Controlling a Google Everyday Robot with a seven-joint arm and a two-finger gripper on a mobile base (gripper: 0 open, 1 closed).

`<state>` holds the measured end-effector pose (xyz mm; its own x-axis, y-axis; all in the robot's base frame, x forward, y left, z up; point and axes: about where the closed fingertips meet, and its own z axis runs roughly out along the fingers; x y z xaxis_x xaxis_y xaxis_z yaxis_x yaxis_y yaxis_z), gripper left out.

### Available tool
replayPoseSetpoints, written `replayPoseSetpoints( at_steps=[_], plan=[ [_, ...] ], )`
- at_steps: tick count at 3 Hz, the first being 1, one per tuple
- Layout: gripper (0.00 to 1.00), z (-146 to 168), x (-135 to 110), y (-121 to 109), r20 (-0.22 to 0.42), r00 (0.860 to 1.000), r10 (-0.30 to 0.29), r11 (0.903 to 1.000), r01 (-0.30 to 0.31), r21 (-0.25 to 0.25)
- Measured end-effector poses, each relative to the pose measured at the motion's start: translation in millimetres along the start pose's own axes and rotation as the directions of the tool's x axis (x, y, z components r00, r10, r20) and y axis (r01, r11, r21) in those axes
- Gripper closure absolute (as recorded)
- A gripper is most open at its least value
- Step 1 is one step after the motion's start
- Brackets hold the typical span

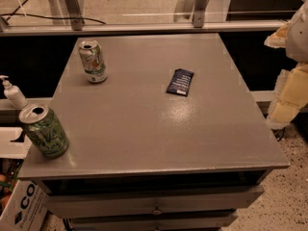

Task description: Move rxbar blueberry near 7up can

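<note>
The rxbar blueberry [180, 82] is a flat dark navy wrapper with white lettering, lying on the grey table top [144, 124] right of centre. The 7up can [93, 61] is silver-white with green and red-orange marks and stands upright at the far left of the table. The two are well apart. My gripper [290, 93] shows as pale yellow-white parts at the right edge of the view, off the table's right side and away from the bar, holding nothing that I can see.
A wholly green can [44, 131] with pale marks stands upright at the table's near left corner. A pump bottle [13, 93] and a cardboard box [21, 203] are off the left side. Drawers [154, 201] run below the front edge. A rail [144, 28] runs behind.
</note>
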<state>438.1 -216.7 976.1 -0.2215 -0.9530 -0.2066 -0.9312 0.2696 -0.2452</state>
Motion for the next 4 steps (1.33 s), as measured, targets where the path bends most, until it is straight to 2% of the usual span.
replayPoseSetpoints(
  at_steps=[2,3,4],
  plan=[
    [0.00,2,-2,-1,0.011,1.000,-0.021,0.9998,0.021,0.008],
    [0.00,15,-11,-9,0.076,0.997,-0.032,0.9994,0.031,0.013],
    [0.00,40,-36,-32,0.190,0.982,-0.023,0.9997,0.022,0.006]
  ],
)
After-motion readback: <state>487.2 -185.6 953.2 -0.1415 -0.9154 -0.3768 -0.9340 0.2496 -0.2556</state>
